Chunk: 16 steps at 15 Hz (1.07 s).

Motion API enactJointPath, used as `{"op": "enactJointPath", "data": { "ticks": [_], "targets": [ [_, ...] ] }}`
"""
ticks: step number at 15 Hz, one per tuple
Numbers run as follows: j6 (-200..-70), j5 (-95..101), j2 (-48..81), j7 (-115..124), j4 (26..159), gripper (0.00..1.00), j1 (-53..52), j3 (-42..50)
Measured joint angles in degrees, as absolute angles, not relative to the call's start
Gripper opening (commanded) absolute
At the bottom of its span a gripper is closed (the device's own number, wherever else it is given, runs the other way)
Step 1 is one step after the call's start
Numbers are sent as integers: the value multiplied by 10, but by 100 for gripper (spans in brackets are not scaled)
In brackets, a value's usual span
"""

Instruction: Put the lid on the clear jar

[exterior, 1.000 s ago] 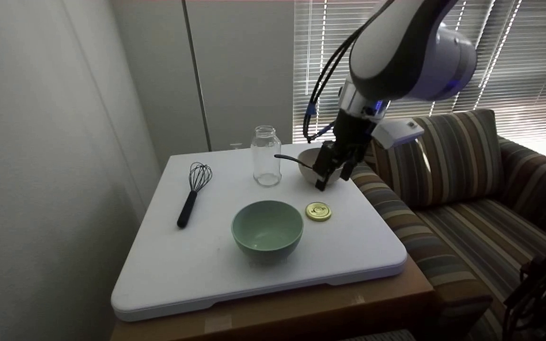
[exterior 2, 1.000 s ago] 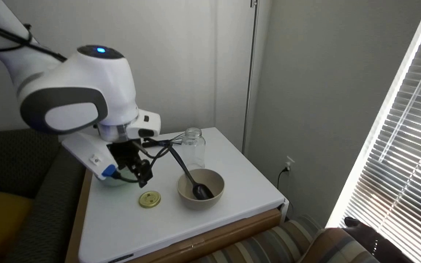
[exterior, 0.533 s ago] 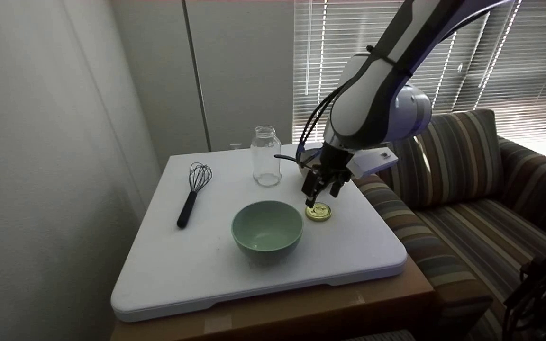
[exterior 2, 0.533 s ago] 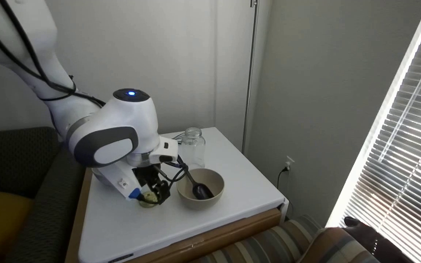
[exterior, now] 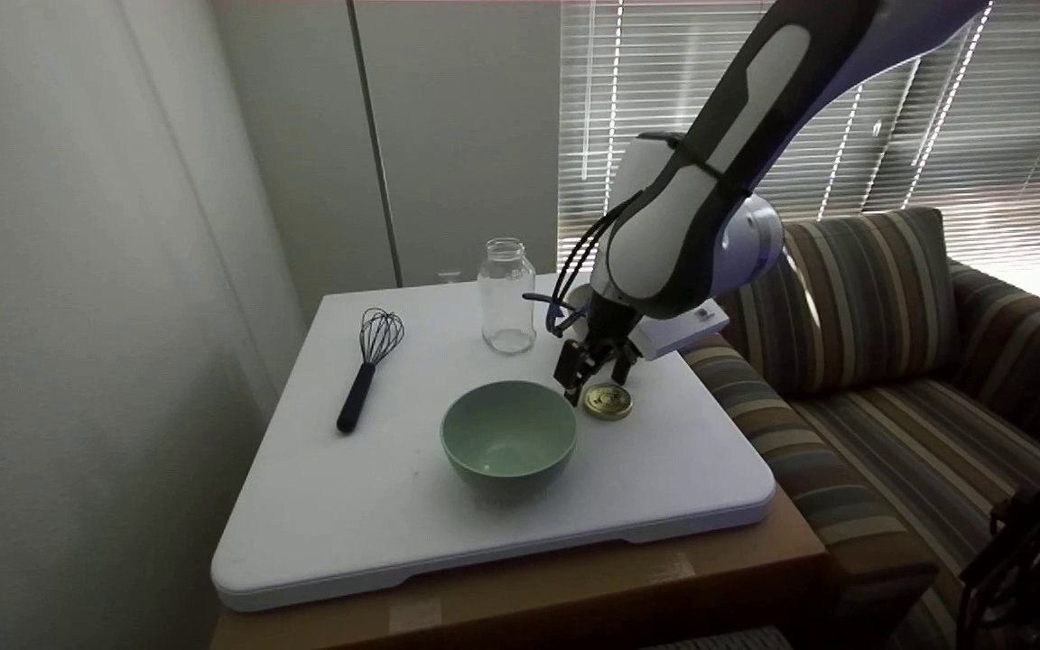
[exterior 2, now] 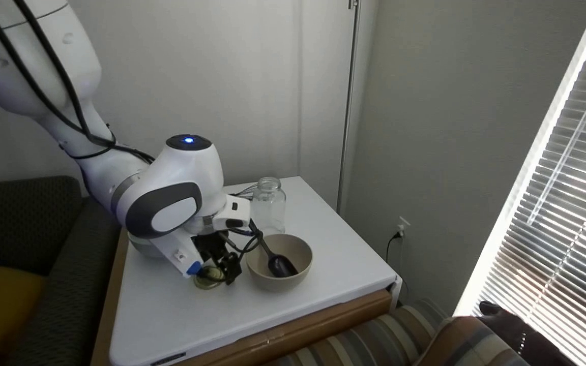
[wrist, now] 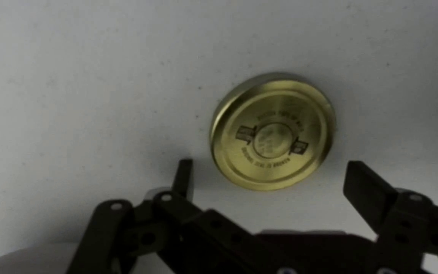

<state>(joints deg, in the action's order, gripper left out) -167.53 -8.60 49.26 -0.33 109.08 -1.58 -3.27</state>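
Observation:
The lid (exterior: 608, 403) is a flat round gold-yellow disc lying on the white table. It also shows in an exterior view (exterior 2: 206, 280), partly behind the gripper and its cable, and whole in the wrist view (wrist: 272, 140). My gripper (exterior: 596, 385) is low over the table beside the lid, on the side of the clear jar. In the wrist view the gripper (wrist: 270, 167) is open and empty. Its fingertips are spread wider than the lid, just short of its near edge. The clear jar (exterior: 508, 307) stands upright with an open mouth; it also shows in an exterior view (exterior 2: 268, 208).
A pale green bowl (exterior: 509, 442) stands close to the lid and gripper. A beige bowl (exterior 2: 279, 285) with a black spoon (exterior 2: 281, 266) in it stands near the gripper and jar. A black whisk (exterior: 357, 393) lies across the table (exterior: 321, 533). A striped armchair (exterior: 863, 307) stands alongside.
The arm has come down to beside the lid, lower and closer to the green bowl. The lid, jar and bowls have not moved.

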Motion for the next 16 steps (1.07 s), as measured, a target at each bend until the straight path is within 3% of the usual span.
{"op": "enactJointPath", "data": {
  "ticks": [8, 16],
  "targets": [
    [-1595, -1, 489, 123, 1084, 100, -163, 103],
    [-1571, -21, 482, 122, 1084, 100, -97, 21]
  ]
}}
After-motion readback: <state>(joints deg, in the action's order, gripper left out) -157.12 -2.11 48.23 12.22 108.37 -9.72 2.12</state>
